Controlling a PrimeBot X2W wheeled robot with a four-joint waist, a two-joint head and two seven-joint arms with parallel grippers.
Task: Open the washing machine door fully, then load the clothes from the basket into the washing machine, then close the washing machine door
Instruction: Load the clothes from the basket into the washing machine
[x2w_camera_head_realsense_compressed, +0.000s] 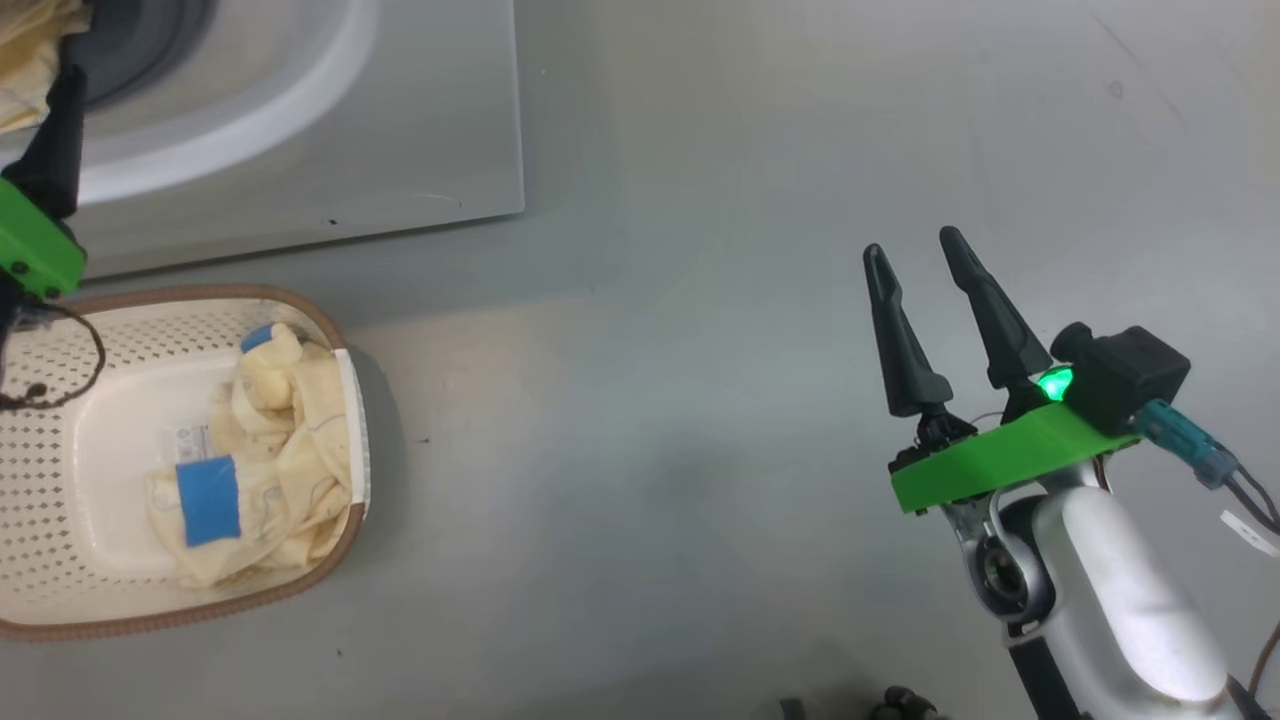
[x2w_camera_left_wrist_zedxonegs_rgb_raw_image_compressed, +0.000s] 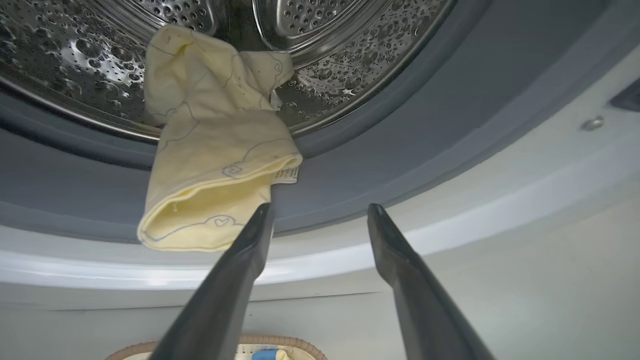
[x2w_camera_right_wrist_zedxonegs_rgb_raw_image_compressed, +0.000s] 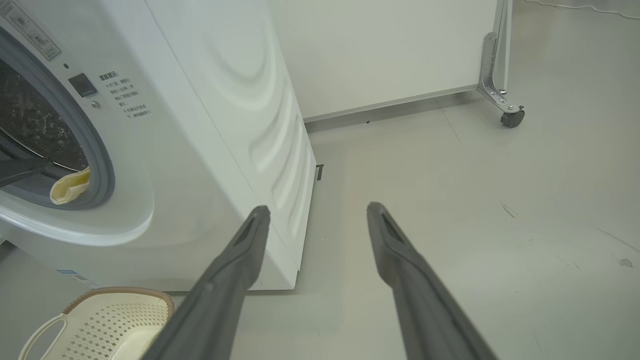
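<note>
Left gripper (x2w_camera_left_wrist_zedxonegs_rgb_raw_image_compressed: 320, 207) stands released, empty, at the washing machine (x2w_camera_left_wrist_zedxonegs_rgb_raw_image_compressed: 500, 240) mouth; right gripper (x2w_camera_head_realsense_compressed: 912, 242), beside the machine, likewise. You see the basket (x2w_camera_head_realsense_compressed: 60, 570) before it holding clothes (x2w_camera_head_realsense_compressed: 270, 450). One garment (x2w_camera_left_wrist_zedxonegs_rgb_raw_image_compressed: 215, 150) drapes across the gasket (x2w_camera_left_wrist_zedxonegs_rgb_raw_image_compressed: 400, 140), long axis running outward, cuff foremost; its drum (x2w_camera_left_wrist_zedxonegs_rgb_raw_image_compressed: 75, 65) end is bunched, unclear.

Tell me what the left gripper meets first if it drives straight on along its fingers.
Most likely the grey gasket of the washing machine, straight ahead of the left gripper. One finger may graze the draped garment first; depth is unclear.
</note>
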